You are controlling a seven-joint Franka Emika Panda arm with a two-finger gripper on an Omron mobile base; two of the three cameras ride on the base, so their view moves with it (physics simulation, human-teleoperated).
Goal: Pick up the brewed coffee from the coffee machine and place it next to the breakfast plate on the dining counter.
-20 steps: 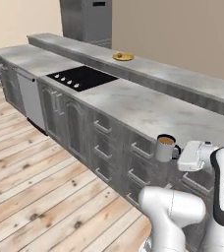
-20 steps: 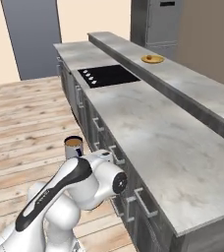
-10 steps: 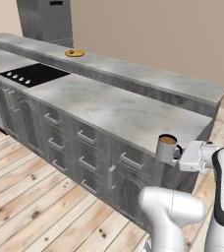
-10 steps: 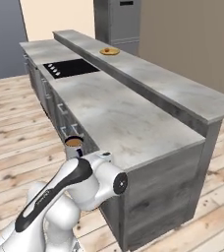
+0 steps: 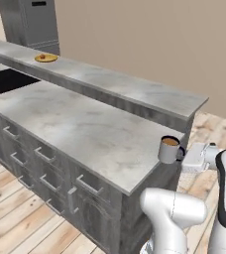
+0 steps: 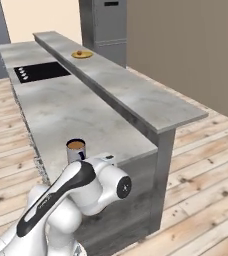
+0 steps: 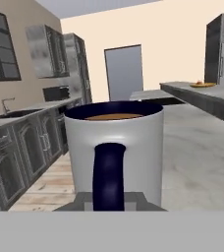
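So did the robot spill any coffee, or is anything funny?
Nothing stands out. The mug is upright in the gripper, coffee level at its rim, and the counter shows no spill. The plate sits far down the ledge.

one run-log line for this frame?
phase: carry | gripper: shut on mug handle | mug: upright, coffee in | plate: far on raised ledge
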